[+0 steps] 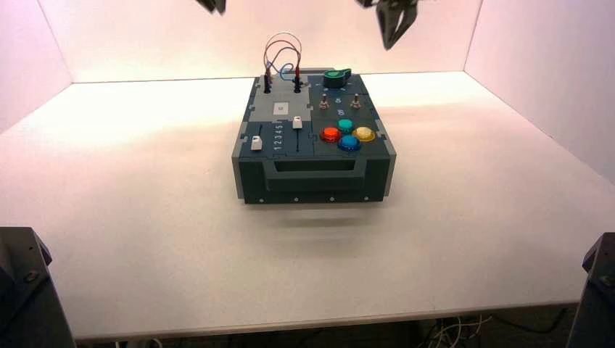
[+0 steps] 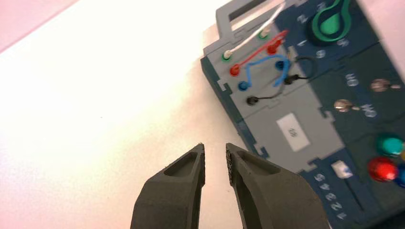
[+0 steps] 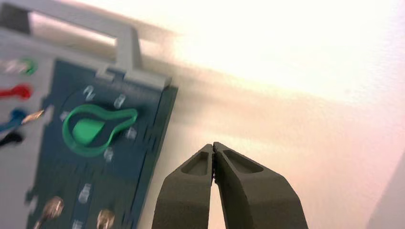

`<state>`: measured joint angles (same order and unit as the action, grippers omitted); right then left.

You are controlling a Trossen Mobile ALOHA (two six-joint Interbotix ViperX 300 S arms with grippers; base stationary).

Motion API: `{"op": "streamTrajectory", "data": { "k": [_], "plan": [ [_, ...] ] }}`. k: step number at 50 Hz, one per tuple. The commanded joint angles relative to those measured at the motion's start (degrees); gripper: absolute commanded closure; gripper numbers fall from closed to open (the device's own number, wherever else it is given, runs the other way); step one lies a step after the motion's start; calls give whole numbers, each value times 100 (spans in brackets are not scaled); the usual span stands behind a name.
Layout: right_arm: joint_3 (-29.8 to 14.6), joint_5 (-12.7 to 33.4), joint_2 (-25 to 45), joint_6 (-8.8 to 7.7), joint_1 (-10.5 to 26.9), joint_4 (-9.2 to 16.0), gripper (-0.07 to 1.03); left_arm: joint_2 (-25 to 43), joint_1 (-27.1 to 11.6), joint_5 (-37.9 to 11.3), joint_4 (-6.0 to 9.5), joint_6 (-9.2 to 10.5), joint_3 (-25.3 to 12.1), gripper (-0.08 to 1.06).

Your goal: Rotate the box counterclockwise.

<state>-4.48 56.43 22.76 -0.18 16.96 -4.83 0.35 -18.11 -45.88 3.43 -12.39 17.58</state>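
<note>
Off the far right corner of the box, the right gripper hangs raised, closed and empty; off its far left, the left gripper stands slightly parted, also empty. To turn it well, lower both, then press its far end leftward and near end rightward, evenly, clear of the wires.

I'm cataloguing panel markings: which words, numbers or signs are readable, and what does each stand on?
"1 2 3 4 5": dark panel beside the white slider.
"2": dark panel by the green knob.
Other marks by the knob, by the metal switches and on the white label: too blurred.
</note>
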Motion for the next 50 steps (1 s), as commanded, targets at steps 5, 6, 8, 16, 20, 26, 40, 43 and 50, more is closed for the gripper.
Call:
{"op": "streamTrajectory", "data": {
  "k": [5, 6, 8, 16, 20, 26, 40, 43, 50],
  "plan": [
    [1433, -624, -1731, -70, 369, 0, 97, -1143, -62, 281, 167, -9, 633, 57],
    [1617, -712, -1925, -79, 439, 9, 96, -1230, -62, 325, 176, -9, 721, 54],
    [1969, -861, -2303, -79, 562, 35, 92, -1336, -70, 387, 185, -9, 870, 49],
    [3050, -1204, -3612, -79, 1063, 141, 57, -1600, -202, 580, 229, -9, 1345, 38],
    [3454, -1230, -4078, -79, 1310, 167, 30, -1600, -334, 571, 229, -18, 1415, 37],
    [4008, -1310, -4649, -97, 1626, 229, 18, -1600, -510, 545, 220, -35, 1529, 36],
    [4922, -1723, -5651, -105, 1679, 369, 20, -1512, -765, 615, 211, -44, 1705, 36],
    [5054, -1802, -5783, -123, 1679, 369, 23, -1494, -826, 624, 211, -70, 1705, 36],
    [5396, -2048, -5836, -132, 1679, 369, 24, -1459, -888, 650, 202, -176, 1731, 36]
  ]
}}
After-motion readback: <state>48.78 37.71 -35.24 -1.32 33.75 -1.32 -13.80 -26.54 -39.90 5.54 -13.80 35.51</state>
